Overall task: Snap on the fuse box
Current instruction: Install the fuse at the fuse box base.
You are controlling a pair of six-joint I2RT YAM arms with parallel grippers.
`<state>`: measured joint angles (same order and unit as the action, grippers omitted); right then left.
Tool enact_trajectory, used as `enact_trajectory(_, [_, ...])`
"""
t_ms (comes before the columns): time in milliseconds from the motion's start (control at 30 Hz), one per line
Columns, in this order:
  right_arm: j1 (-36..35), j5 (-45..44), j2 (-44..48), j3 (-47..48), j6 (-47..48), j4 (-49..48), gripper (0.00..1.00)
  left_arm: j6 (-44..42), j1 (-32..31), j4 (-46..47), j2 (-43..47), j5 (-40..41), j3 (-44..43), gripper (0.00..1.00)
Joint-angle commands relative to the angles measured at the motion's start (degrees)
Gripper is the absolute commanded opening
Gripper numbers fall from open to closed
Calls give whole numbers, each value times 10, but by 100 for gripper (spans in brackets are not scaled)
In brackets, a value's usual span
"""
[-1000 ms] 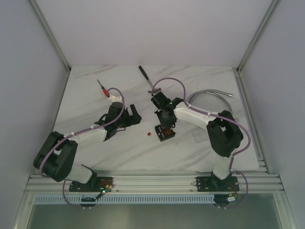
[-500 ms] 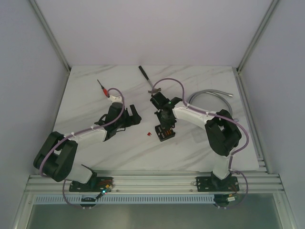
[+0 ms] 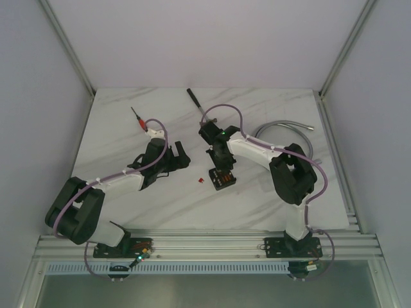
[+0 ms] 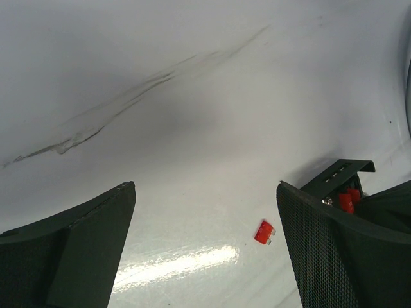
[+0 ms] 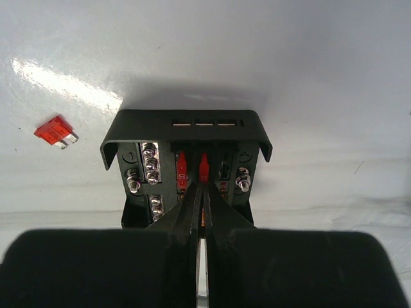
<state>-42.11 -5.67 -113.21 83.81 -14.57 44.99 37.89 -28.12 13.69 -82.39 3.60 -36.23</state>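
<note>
The fuse box [image 5: 186, 138] is a black open box with red fuses and silver screws inside; it lies on the white table, right of centre in the top view [image 3: 223, 179]. My right gripper [image 5: 203, 186] is shut, its thin tips reaching into the box and touching the near end of the middle red fuse [image 5: 203, 167]. Whether the tips pinch that fuse I cannot tell. My left gripper [image 4: 205, 192] stands open over bare table left of the box, holding nothing. A loose red fuse [image 4: 264, 232] lies on the table ahead of its right finger, short of the box [image 4: 340, 179].
A red-handled screwdriver [image 3: 137, 118] lies at the back left. A black-handled tool [image 3: 196, 101] is behind the right wrist. A grey hose [image 3: 289, 128] curves at the back right. The loose red fuse [image 3: 201, 179] sits just left of the box.
The right arm's wrist and forearm have shifted slightly left and back while its shut tips stay in the fuse box. The left arm has not moved.
</note>
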Motion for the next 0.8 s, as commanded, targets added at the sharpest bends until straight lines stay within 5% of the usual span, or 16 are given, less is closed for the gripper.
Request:
enact_trajectory(0, [8, -22, -144, -74, -7, -60, 0, 1, 2, 3, 9, -10, 8, 100])
enact_trajectory(267, [1, 22, 4, -68, 3, -95, 0, 10, 2, 0, 71, -14, 29, 100])
enact_trajectory(433, [1, 42, 81, -74, 3, -96, 12, 17, 2, -4, 83, -28, 37, 100])
enact_trajectory(767, [5, 14, 82, -73, -8, -98, 15, 15, 1, -10, 82, -46, 36, 100])
